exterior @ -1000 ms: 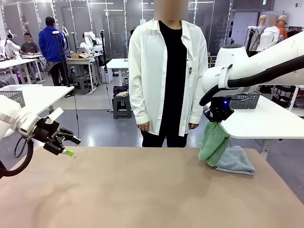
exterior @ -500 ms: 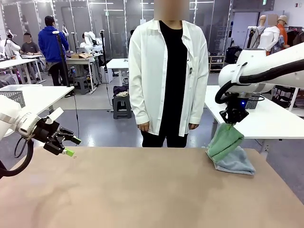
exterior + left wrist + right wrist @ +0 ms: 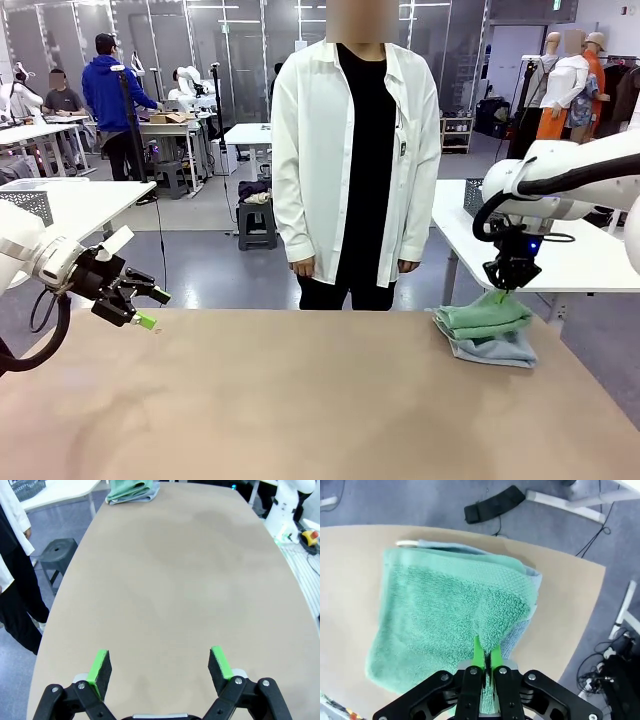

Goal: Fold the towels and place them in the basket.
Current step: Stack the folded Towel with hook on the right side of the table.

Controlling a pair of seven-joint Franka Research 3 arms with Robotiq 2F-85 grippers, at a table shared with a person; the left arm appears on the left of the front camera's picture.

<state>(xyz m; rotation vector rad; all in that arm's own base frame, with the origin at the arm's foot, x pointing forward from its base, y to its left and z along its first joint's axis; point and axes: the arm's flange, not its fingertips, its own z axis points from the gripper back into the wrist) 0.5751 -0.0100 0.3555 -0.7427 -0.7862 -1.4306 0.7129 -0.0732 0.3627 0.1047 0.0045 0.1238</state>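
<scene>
The mint green towel lies folded on top of the pale blue-grey towel at the table's far right corner. My right gripper stands over them, its fingers shut on a raised ridge of the green towel in the right wrist view. An edge of the blue-grey towel peeks out underneath. My left gripper hangs open over the table's far left edge with nothing between its fingers. The dark grey basket stands on a white side table beyond the towels.
A person in a white shirt stands at the far side, hands down. The tan table is bare across its middle and front. A white side table stands at the right, and another with a paler mesh basket at the left.
My right gripper has swung right and down with the green towel, laying it from a hanging drape flat onto the blue-grey towel. The left arm has not moved.
</scene>
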